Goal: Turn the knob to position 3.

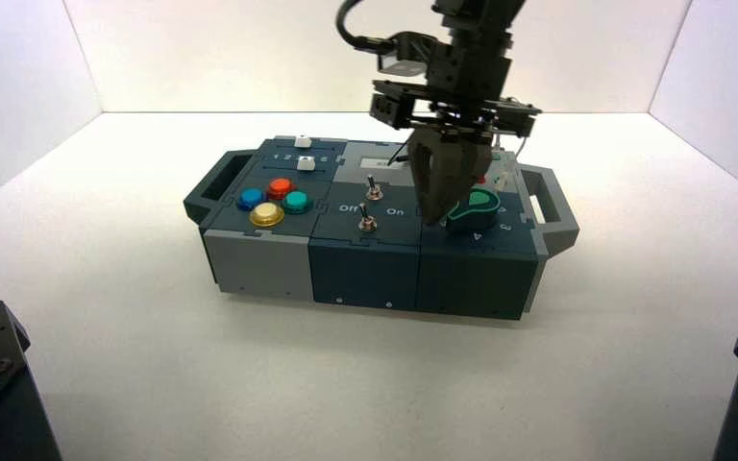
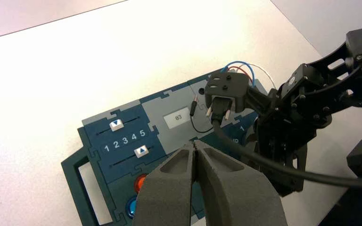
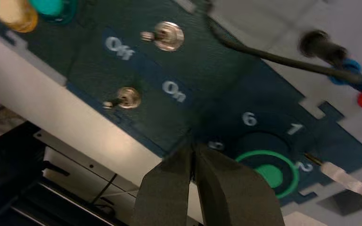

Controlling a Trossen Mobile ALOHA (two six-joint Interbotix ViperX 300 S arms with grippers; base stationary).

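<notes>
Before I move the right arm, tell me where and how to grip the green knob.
Probably best from above, pinching the green knob across its two opposite flanks: it stands proud of the panel, and its rounded body narrows toward the box's middle.

High view from above, behind — box whole; both wrist views closer, downward — button panel partly shared.

Pale walls (image 1: 375, 53) (plain ones) enclose a white, brightly lit tabletop (image 1: 250, 384).
</notes>
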